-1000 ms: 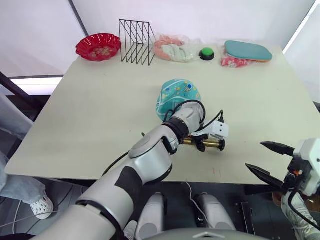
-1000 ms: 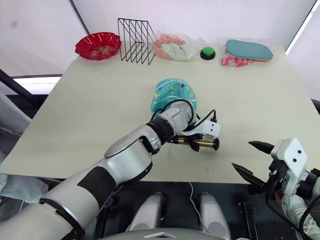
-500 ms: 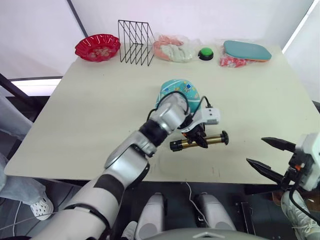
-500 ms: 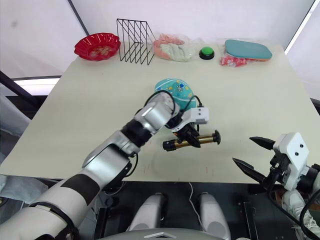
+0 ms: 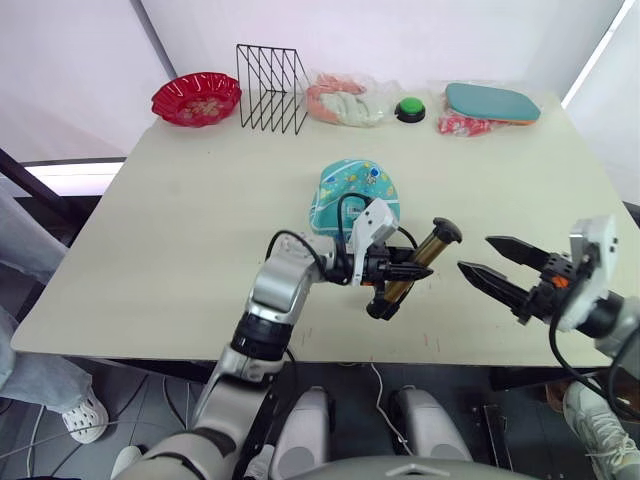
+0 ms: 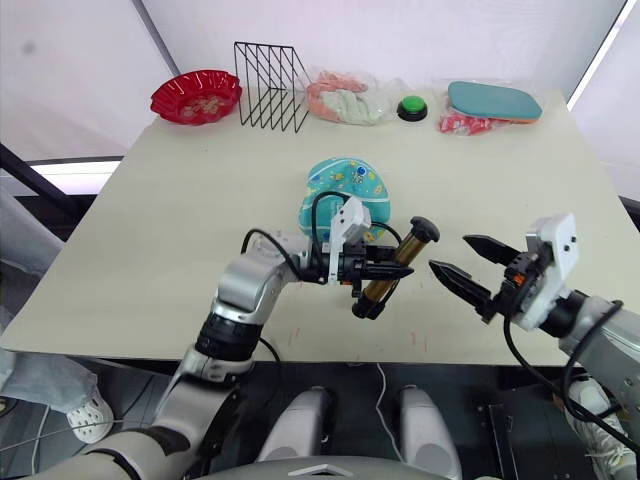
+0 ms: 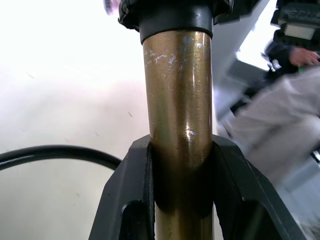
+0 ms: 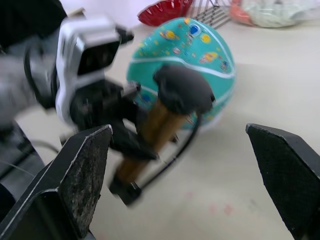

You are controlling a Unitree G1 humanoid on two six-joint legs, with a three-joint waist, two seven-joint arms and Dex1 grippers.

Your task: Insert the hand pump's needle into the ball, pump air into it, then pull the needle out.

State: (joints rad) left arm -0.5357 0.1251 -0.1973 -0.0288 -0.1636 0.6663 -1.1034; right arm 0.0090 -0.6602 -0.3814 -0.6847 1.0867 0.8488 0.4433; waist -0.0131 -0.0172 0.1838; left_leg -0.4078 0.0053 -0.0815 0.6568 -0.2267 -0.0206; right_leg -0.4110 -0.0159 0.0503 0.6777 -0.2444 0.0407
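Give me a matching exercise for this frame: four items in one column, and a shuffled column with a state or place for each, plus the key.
Items:
1. hand pump
2. ball
3. right gripper
4. red bowl

States or places:
A. open, holding nothing, facing the pump
B. on the table's far left corner
C. clamped between the left gripper's fingers, tilted above the table
D. resting mid-table, behind the pump

Pairs: 1-C, 2-D, 3-A, 4-B

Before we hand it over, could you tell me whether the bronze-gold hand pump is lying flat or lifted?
Lifted and tilted: the left gripper clamps the bronze-gold hand pump above the table.
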